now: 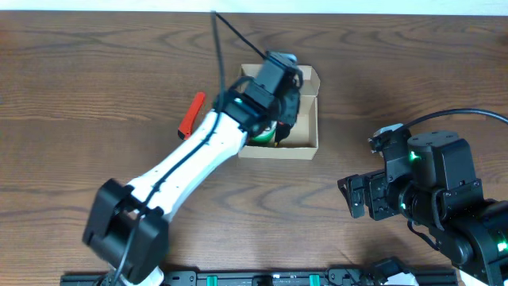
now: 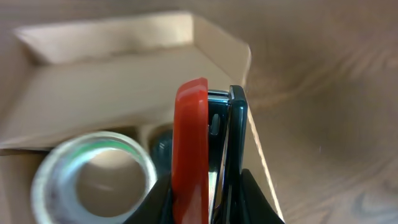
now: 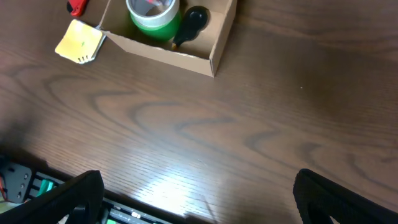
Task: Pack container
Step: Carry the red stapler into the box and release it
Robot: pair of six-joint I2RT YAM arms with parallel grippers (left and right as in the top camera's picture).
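1. Holding a thin red-and-black tool [image 2: 189,143] pinched upright between its jaws, the left gripper [image 2: 205,202] hangs over the box [image 2: 112,81]. The step looks to be setting the tool inside.
2. Note where the box is: on the table [image 3: 249,124], flaps open, directly under the left gripper. It is well apart from the right gripper [image 3: 199,202], which is spread wide and empty.
3. Mind the contents: a tape roll [image 3: 152,22] and a dark bulb-shaped thing [image 3: 193,22] lie side by side inside. The tool appears to sit just beside the dark thing.
4. Aim for bare floor beside the roll, not on top of it. Tilt the tool flat along a wall if it will not fit upright.
5. Descend slowly and clear of the rim, since a snag could shove the light box.
6. Release only once the tool touches down, then lift straight up.
7. Leave the red thing [image 1: 190,114] and the yellow card [image 3: 79,42] beside the box for later.
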